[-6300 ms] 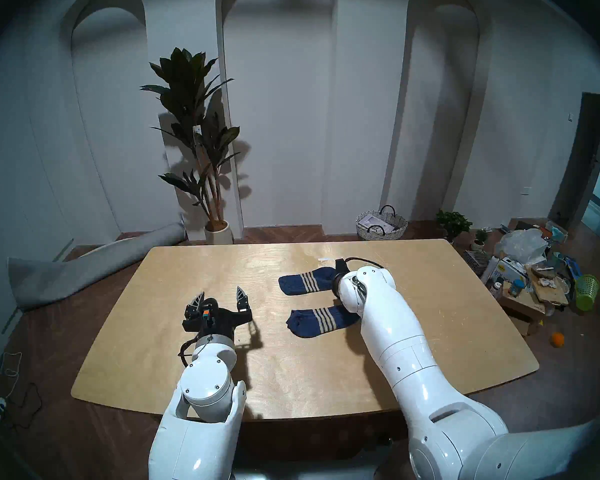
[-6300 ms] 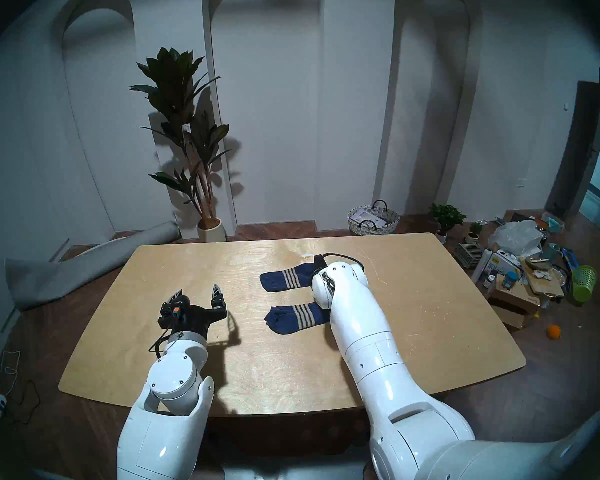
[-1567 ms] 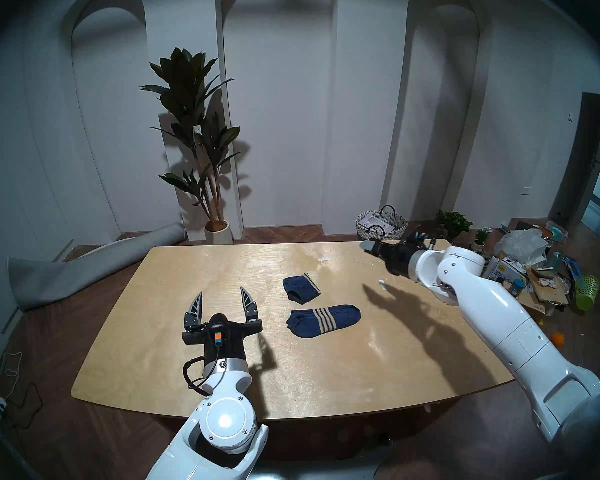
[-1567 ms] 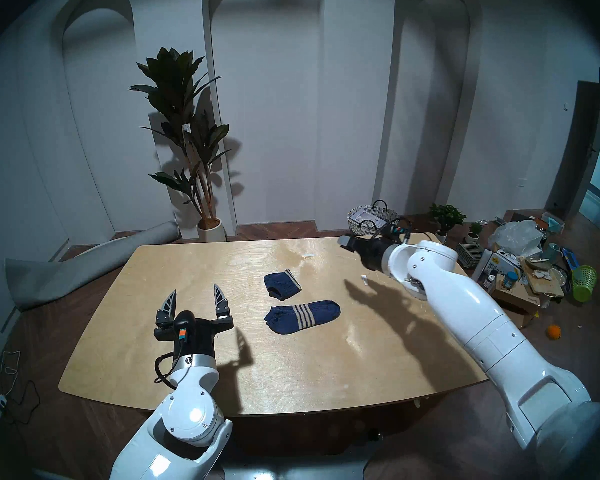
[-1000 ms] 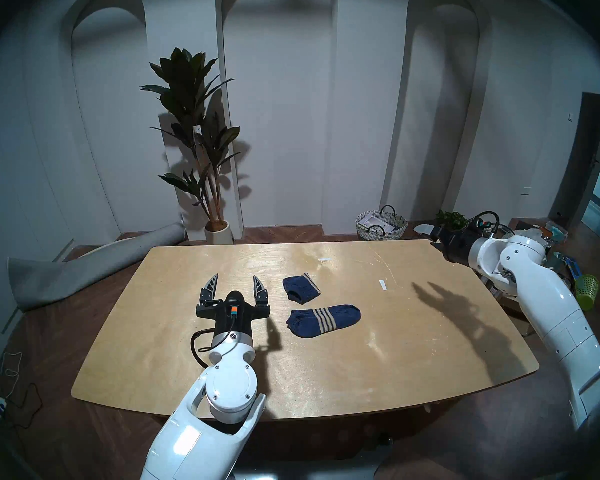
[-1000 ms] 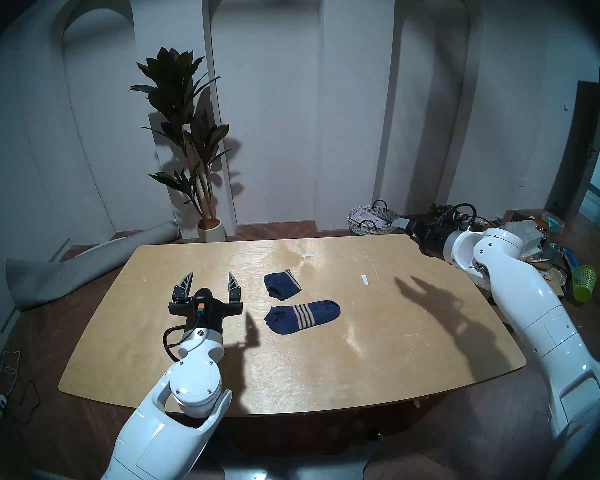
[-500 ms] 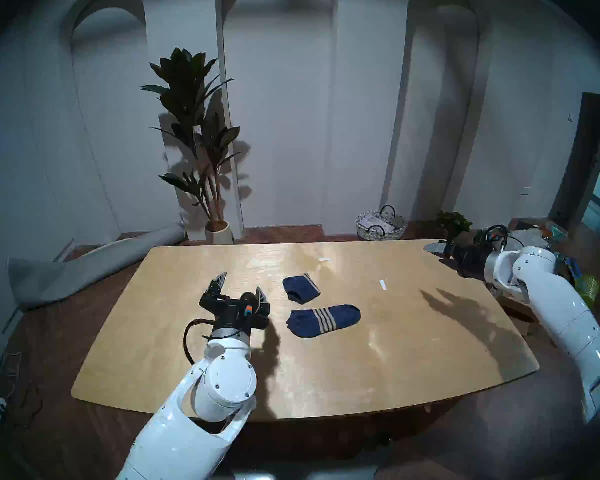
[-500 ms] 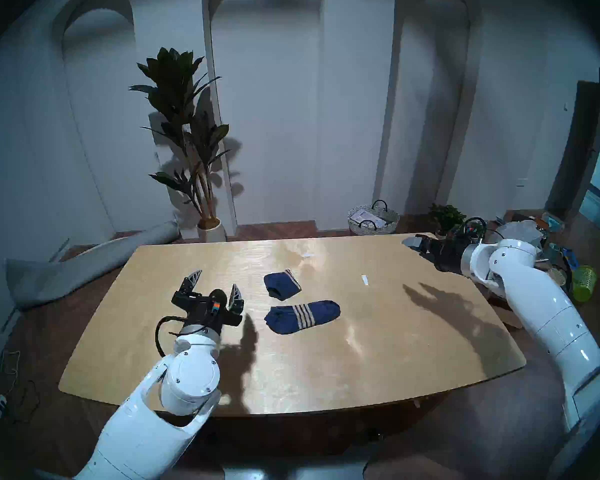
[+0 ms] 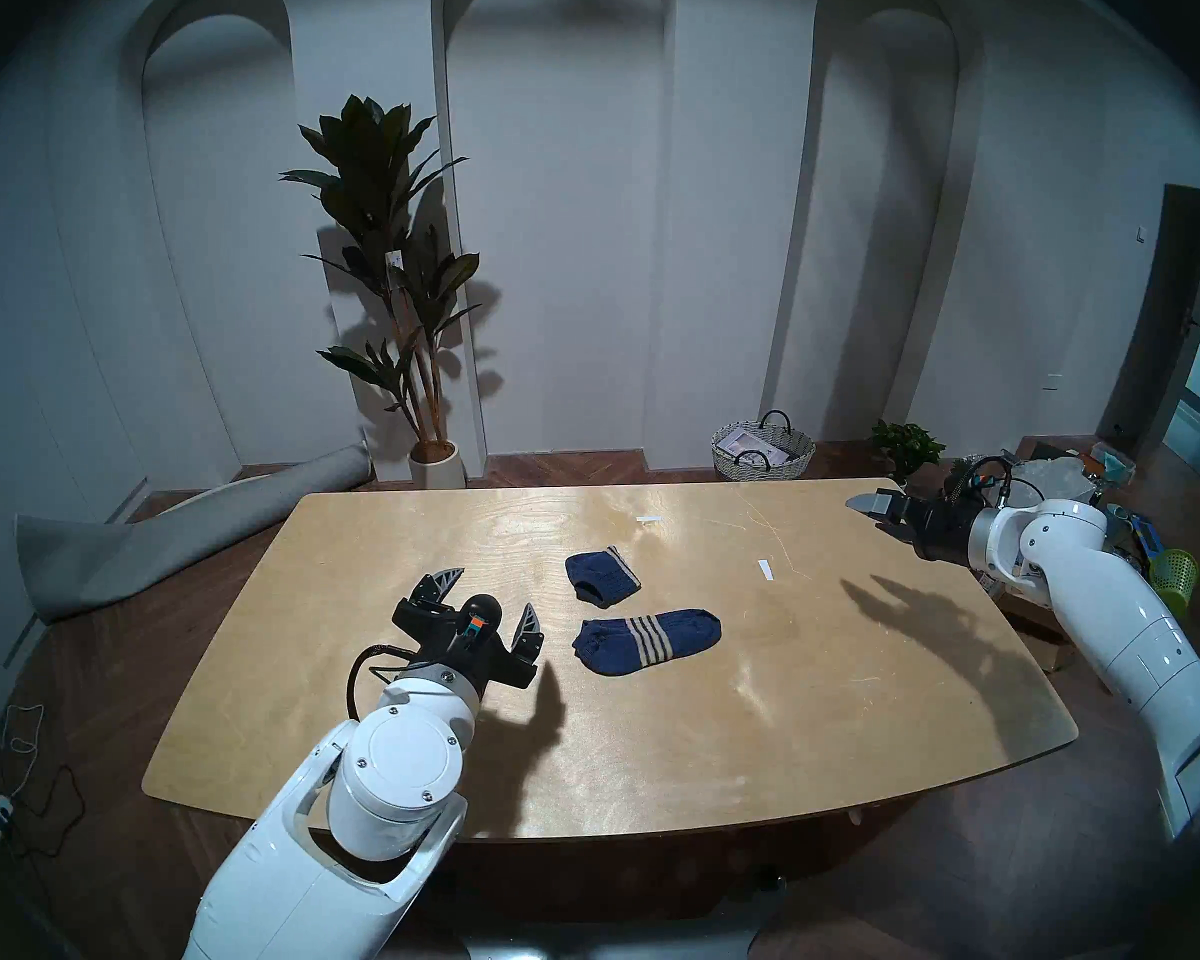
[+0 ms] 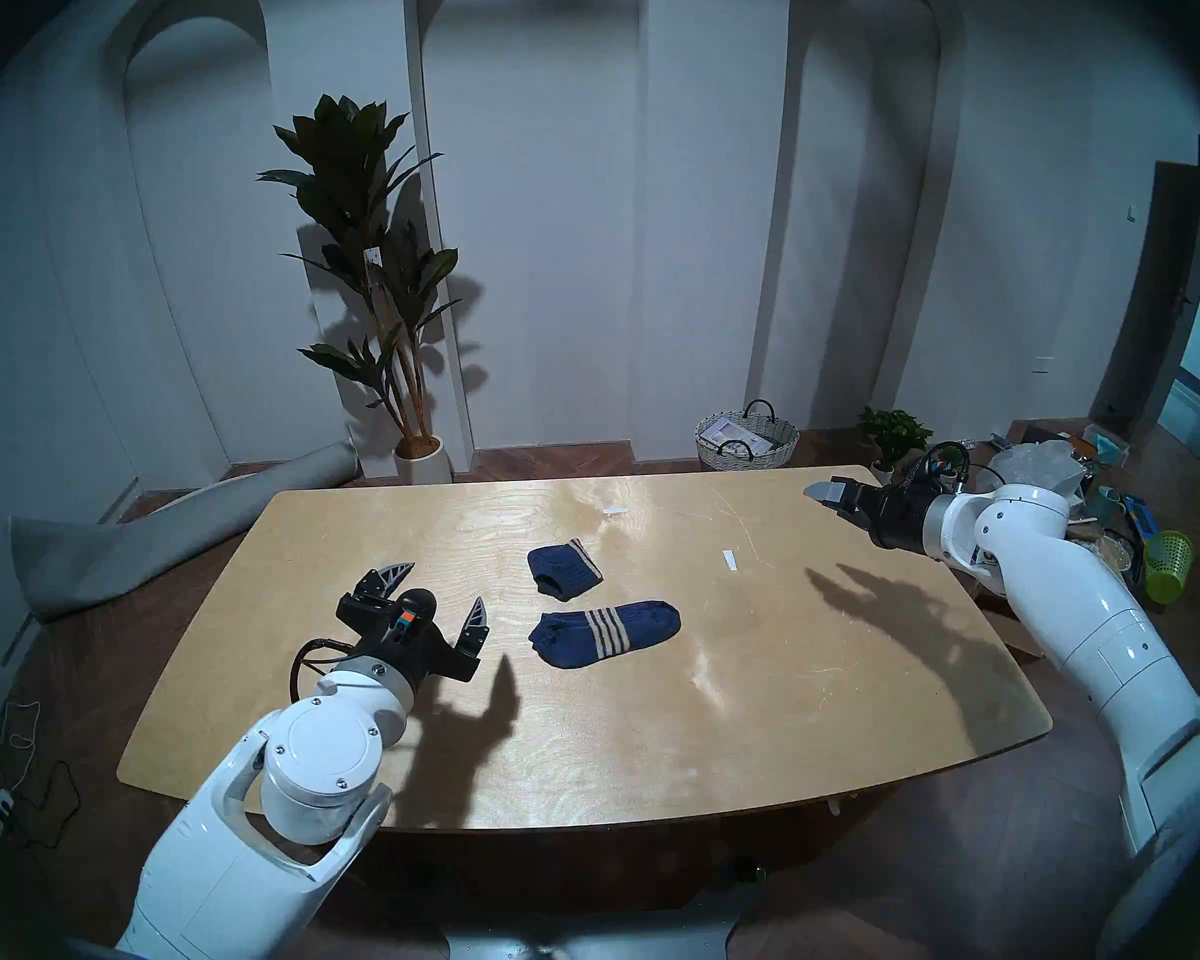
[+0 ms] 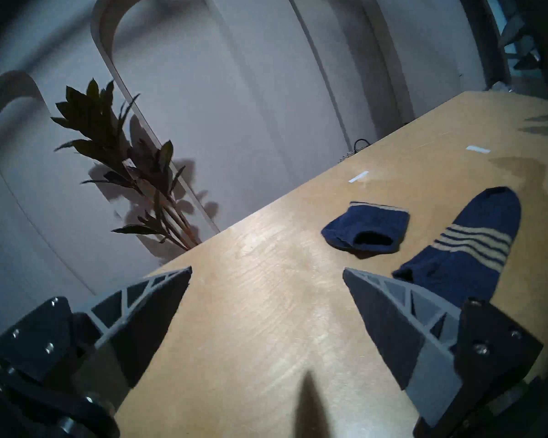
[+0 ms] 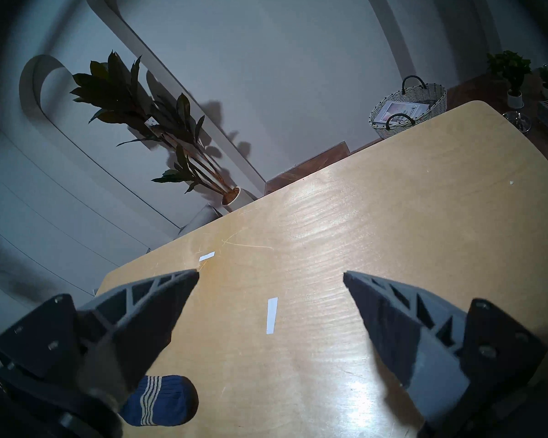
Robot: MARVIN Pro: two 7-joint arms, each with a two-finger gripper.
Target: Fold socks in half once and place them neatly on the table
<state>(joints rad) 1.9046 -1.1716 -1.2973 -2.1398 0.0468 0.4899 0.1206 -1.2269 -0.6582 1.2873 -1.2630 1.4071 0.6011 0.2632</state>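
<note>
while the left gripper (image 9: 490, 598) hangs spread and empty over the worktop (image 9: 652, 744), the nearer sock (image 9: 646, 641) just beside it lies flat, unfolded; beyond it, the far sock (image 9: 602, 576) is already folded; the right gripper (image 12: 271, 274), spread, waits at the far corner.

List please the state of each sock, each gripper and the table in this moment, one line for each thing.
far sock: folded in half, lying on the table.
near sock: unfolded, lying flat, stripes showing.
left gripper: open, empty, beside the near sock.
right gripper: open, empty, over the table's right side.
table: holds both socks and two white strips.
</note>
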